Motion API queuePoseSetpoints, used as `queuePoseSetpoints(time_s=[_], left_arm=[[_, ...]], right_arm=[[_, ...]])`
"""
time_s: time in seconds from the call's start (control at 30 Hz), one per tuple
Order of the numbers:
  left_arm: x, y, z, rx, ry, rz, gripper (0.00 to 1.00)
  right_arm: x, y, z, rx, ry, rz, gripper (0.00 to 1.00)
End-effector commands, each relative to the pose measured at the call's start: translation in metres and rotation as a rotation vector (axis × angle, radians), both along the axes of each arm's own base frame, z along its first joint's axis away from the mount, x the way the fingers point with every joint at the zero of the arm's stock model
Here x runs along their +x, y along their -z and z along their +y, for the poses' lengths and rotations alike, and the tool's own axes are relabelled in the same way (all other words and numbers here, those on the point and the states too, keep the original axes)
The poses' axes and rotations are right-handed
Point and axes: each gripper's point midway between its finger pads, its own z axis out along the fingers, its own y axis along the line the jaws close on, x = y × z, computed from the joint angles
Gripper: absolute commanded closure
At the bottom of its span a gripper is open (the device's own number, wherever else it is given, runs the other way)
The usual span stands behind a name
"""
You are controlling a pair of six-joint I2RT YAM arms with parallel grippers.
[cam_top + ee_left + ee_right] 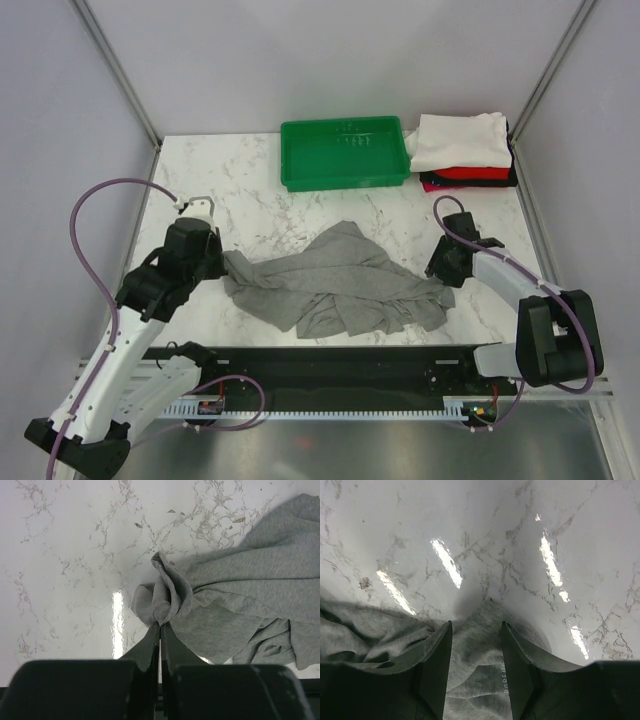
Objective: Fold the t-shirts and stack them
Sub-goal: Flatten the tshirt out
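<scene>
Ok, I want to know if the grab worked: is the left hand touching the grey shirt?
Touching. The left wrist view shows the left hand shut on a bunched fold of the grey shirt, with the cloth pinched at its tips.

The left arm (105, 380) and right arm (510, 275) wear white shells over black joint housings — each trailed by a looping purple cable (125, 181). The left gripper (160, 626) has matte black, wedge-shaped fingers; the right gripper (476, 627) has the same, with faint lettering (504, 682) on the grey shirt between them.
</scene>
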Motion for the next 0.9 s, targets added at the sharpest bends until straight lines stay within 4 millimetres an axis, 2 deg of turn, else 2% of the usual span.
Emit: queuePoseSetpoints(time_s=[0.0,0.1,0.17,0.2,0.27,0.3,0.43,0.57,0.6,0.63,0.7,0.73,0.77,0.87], left_arm=[[0.006,-0.007,-0.005,-0.052,-0.016,-0.042,0.98],[0.008,-0.006,-0.006,-0.054,-0.014,-0.046,0.98],[0.008,-0.004,-0.006,-0.051,-0.012,-0.045,0.98],[0.010,-0.004,-0.006,-0.046,-0.013,-0.044,0.98],[0.009,-0.004,-0.005,-0.038,-0.012,-0.046,0.98],[0.010,-0.005,-0.004,-0.036,-0.016,-0.048,0.98],[0.010,-0.012,-0.001,-0.016,-0.012,-0.070,0.98],[0.013,-0.034,0.007,0.009,-0.027,-0.123,0.98],[0.015,-0.053,0.008,0.003,-0.029,-0.164,0.98],[0.017,-0.064,0.010,0.018,-0.030,-0.187,0.98],[0.022,-0.085,0.011,0.031,-0.029,-0.223,0.98],[0.025,-0.114,0.012,0.027,-0.024,-0.284,0.98],[0.027,-0.144,0.013,0.017,-0.033,-0.345,0.98],[0.032,-0.191,0.018,0.044,-0.032,-0.438,0.98]], right_arm=[[-0.002,0.008,-0.004,-0.010,0.004,-0.011,0.49],[-0.003,0.016,-0.003,-0.007,0.002,0.005,0.50],[-0.005,0.026,-0.003,-0.007,-0.003,0.035,0.56],[-0.004,0.028,0.000,0.002,-0.007,0.036,0.64],[-0.006,0.031,-0.001,-0.001,-0.005,0.051,0.73],[-0.005,0.030,-0.001,-0.001,-0.005,0.046,0.81],[0.005,0.013,-0.008,-0.042,0.005,0.005,0.97],[0.014,-0.016,-0.011,-0.063,0.002,-0.031,1.00],[0.025,-0.033,-0.011,-0.063,0.007,-0.072,1.00],[0.030,-0.047,-0.010,-0.060,0.008,-0.104,1.00],[0.048,-0.088,-0.010,-0.054,0.019,-0.182,1.00],[0.054,-0.107,-0.008,-0.048,0.019,-0.220,1.00],[0.066,-0.143,-0.007,-0.040,0.022,-0.285,1.00],[0.076,-0.201,-0.008,-0.042,0.020,-0.366,1.00]])
